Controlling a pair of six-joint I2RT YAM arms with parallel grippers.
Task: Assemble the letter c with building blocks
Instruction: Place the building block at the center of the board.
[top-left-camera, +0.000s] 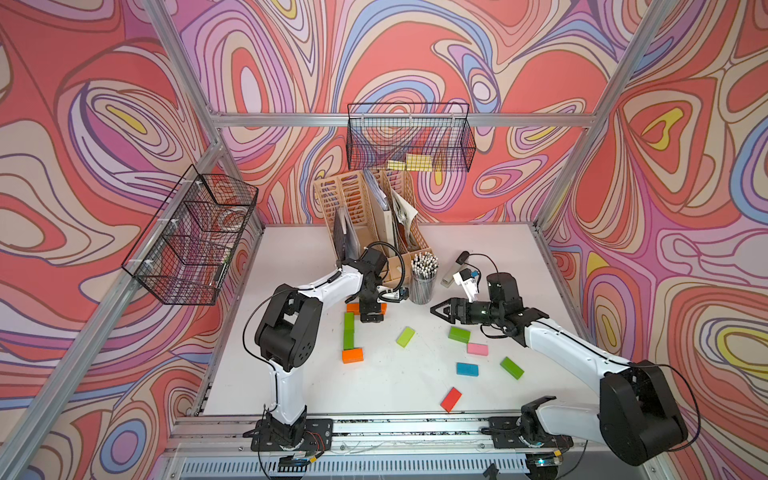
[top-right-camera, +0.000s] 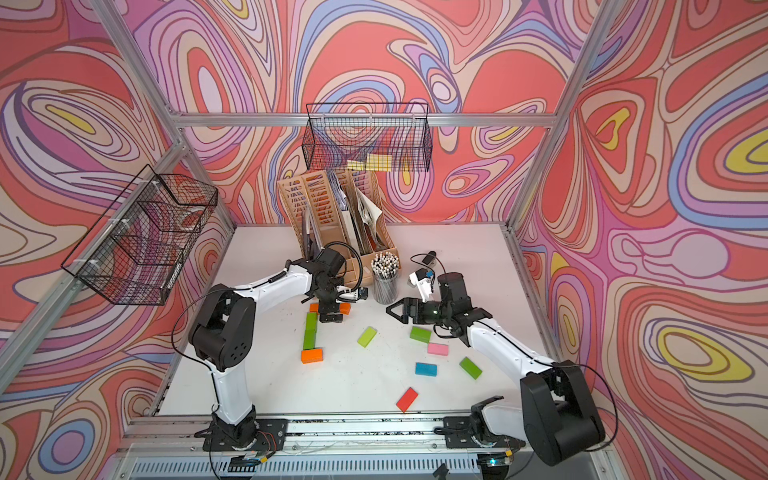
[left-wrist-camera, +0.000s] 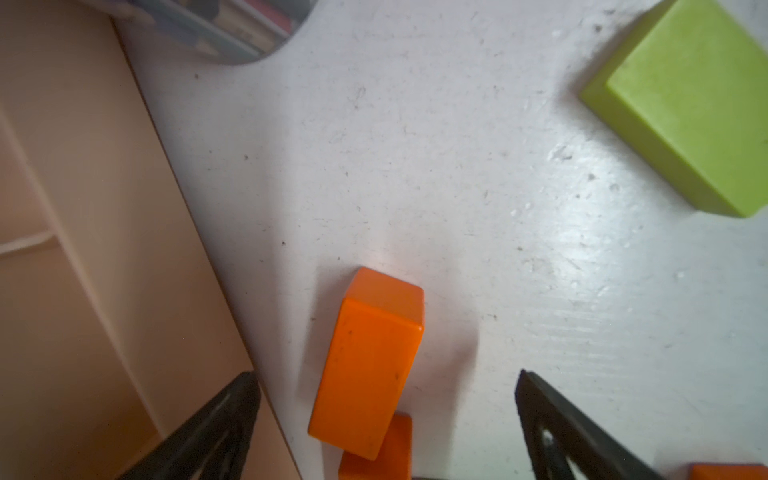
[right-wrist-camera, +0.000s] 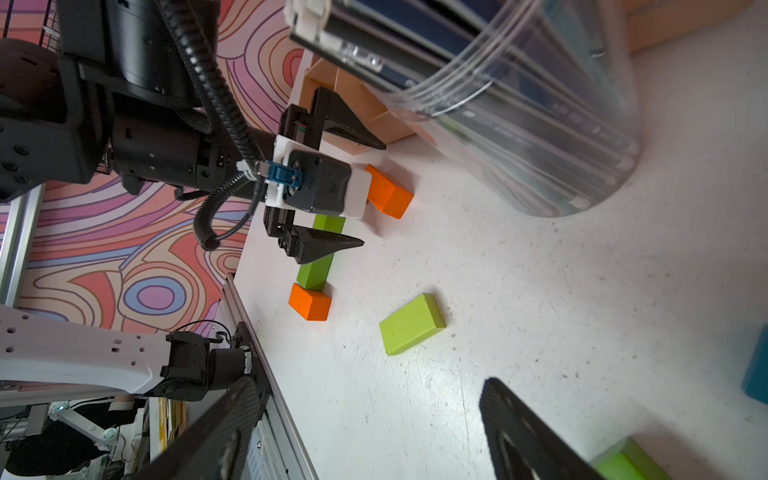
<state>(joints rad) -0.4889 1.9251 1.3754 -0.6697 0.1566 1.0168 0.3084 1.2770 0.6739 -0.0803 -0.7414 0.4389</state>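
Note:
My left gripper (top-left-camera: 371, 311) points down at the far end of a line of building blocks and stands open. An orange block (left-wrist-camera: 368, 361) lies loose between its fingers, partly over a second orange block (left-wrist-camera: 388, 453). From there a green column (top-left-camera: 348, 330) runs toward the front and ends at an orange block (top-left-camera: 352, 355). My right gripper (top-left-camera: 440, 311) hovers open and empty beside the pencil cup, seen also in the right wrist view (right-wrist-camera: 370, 399). Loose on the table lie lime (top-left-camera: 405, 336), green (top-left-camera: 459, 334), pink (top-left-camera: 477, 349), blue (top-left-camera: 467, 369), green (top-left-camera: 511, 368) and red (top-left-camera: 451, 400) blocks.
A clear pencil cup (top-left-camera: 422, 284) stands just behind both grippers. A tan file organiser (top-left-camera: 365, 216) is close to the left fingers. A white stapler (top-left-camera: 455, 270) lies at the back right. Wire baskets hang on the back wall (top-left-camera: 409, 139) and the left wall (top-left-camera: 191, 237).

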